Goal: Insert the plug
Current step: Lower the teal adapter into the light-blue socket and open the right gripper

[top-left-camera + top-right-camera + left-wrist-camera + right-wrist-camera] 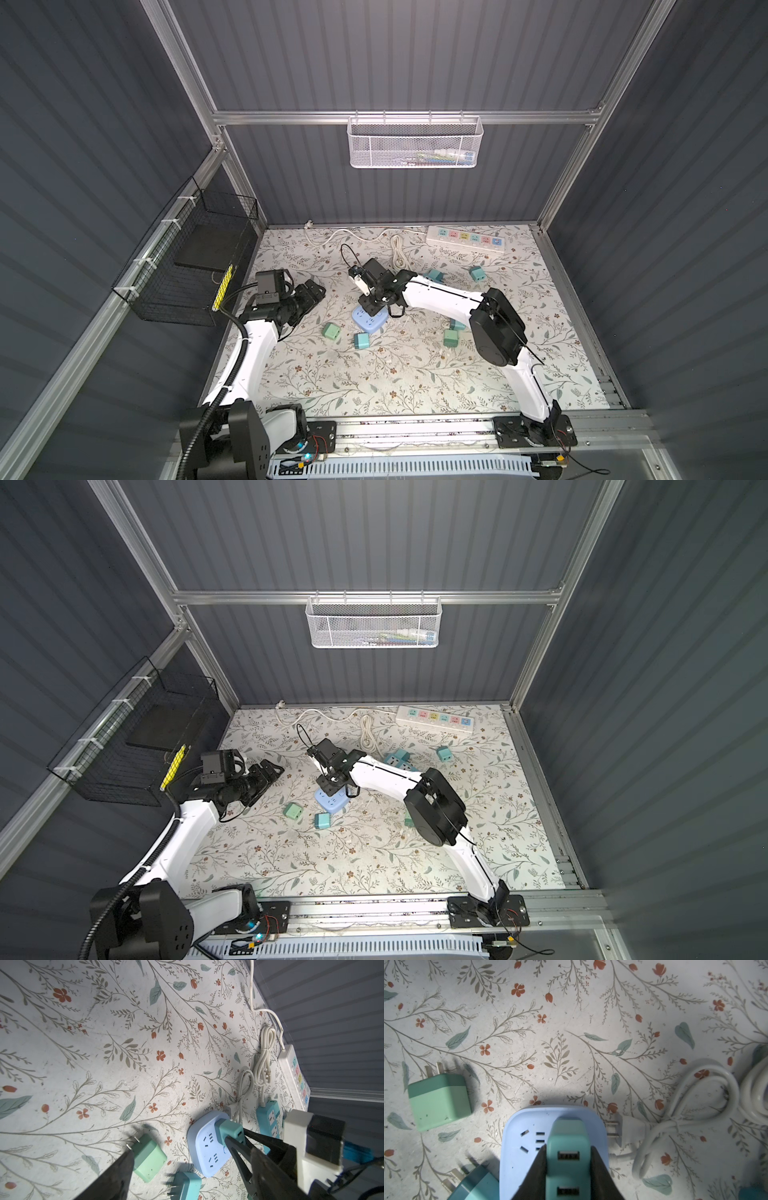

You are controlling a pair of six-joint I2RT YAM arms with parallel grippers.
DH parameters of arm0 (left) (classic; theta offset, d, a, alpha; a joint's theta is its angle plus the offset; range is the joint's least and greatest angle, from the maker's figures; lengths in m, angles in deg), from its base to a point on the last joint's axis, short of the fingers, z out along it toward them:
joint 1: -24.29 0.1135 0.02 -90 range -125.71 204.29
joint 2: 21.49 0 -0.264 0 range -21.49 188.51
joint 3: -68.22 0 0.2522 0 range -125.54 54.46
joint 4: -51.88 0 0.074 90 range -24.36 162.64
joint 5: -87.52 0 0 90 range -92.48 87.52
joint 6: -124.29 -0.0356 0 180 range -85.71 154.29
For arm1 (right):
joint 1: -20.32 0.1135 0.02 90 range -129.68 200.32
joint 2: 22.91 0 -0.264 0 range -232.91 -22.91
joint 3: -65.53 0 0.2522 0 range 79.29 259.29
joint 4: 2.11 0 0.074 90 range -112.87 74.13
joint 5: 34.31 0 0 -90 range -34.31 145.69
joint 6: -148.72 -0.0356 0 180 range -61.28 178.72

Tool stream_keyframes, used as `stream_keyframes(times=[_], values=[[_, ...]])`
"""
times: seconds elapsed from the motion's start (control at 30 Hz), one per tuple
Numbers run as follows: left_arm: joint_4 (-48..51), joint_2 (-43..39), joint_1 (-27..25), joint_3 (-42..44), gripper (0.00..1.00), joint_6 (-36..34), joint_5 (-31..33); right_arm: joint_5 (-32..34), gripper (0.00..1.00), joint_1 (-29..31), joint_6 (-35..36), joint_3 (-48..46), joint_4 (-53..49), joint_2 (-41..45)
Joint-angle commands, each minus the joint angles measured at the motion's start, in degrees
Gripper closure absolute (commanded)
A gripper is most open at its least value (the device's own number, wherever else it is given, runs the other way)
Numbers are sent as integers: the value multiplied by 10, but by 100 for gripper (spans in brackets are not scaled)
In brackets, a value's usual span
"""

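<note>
A teal plug (568,1147) with two USB ports stands upright on the face of a light blue socket block (521,1159); its prongs are hidden. My right gripper (568,1148) is shut on the plug, one black finger on each side. The left wrist view shows the same plug (228,1128) on the block (205,1147). In both top views the right gripper (368,309) (330,787) covers the plug over the block (374,326). My left gripper (311,291) hangs open and empty at the left, apart from the block; both of its fingers (116,1178) show.
A mint adapter (332,331) and a teal adapter (362,340) lie just in front of the block. A coiled white cable (398,251) and a white power strip (465,240) lie at the back. More teal adapters (477,273) sit right of centre. A black wire basket (187,270) hangs on the left wall.
</note>
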Motion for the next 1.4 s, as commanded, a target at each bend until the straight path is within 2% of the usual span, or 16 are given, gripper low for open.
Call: stream_keyframes(times=[0.0, 0.23, 0.37, 0.5, 0.8, 0.93, 1.07, 1.17, 1.37], values=[[-4, 3, 5, -7, 12, -11, -8, 6, 100, -1, -10, -71, -48, -32], [-3, -2, 4, -5, 12, -10, -7, 39, 100, 5, -32, -100, -1, -38], [-6, -5, 4, -8, 12, -3, -7, 63, 100, 1, -44, -57, 16, -56], [-4, -12, 4, -17, 11, -2, -8, 59, 99, -3, -56, -29, 39, -65], [5, -29, 4, -24, 8, -7, -8, 31, 76, -3, -46, -17, 19, -29], [7, -35, 4, -30, 6, -6, -29, 25, 62, -2, -45, 10, 7, -4], [6, -42, 4, -39, 5, -4, -38, 31, 53, -2, -35, 38, -6, 17], [-6, -51, 4, -34, 5, 5, -57, 26, 43, -2, -30, 47, -11, 33], [-10, -64, 4, -20, 5, 10, -68, 46, 42, -9, -26, 47, -9, 43]])
